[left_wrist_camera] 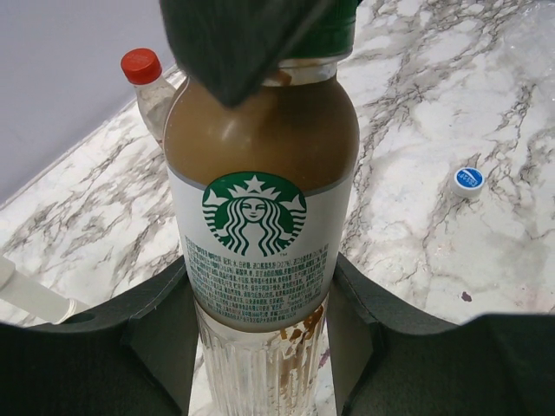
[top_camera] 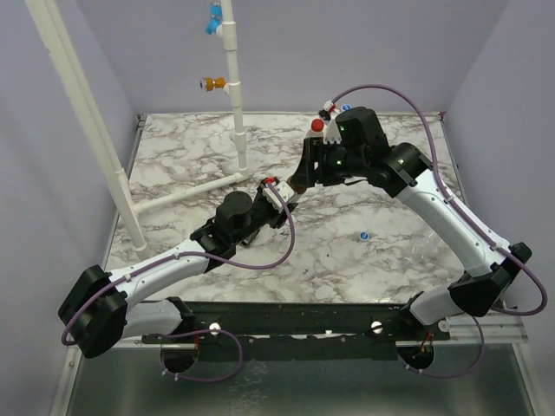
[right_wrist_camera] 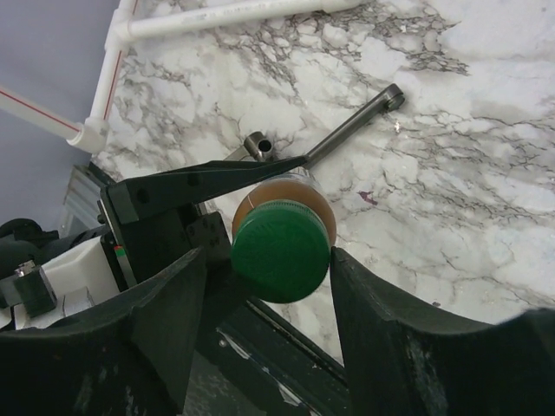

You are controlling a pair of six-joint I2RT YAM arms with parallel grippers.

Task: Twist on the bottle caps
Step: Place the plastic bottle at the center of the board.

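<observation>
Left end effector (left_wrist_camera: 262, 282) gripping coffee bottle (left_wrist_camera: 260, 147), right end effector (right_wrist_camera: 269, 269) straddling green cap (right_wrist_camera: 280, 250)

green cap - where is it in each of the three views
top external: not visible, hidden under the right gripper near the table's middle.
left wrist: green cap at the top edge, partly behind a finger.
right wrist: centre of the picture, between the fingers.
shared landmark: the coffee bottle it sits on, whose brown shoulder shows just behind the cap.
</observation>
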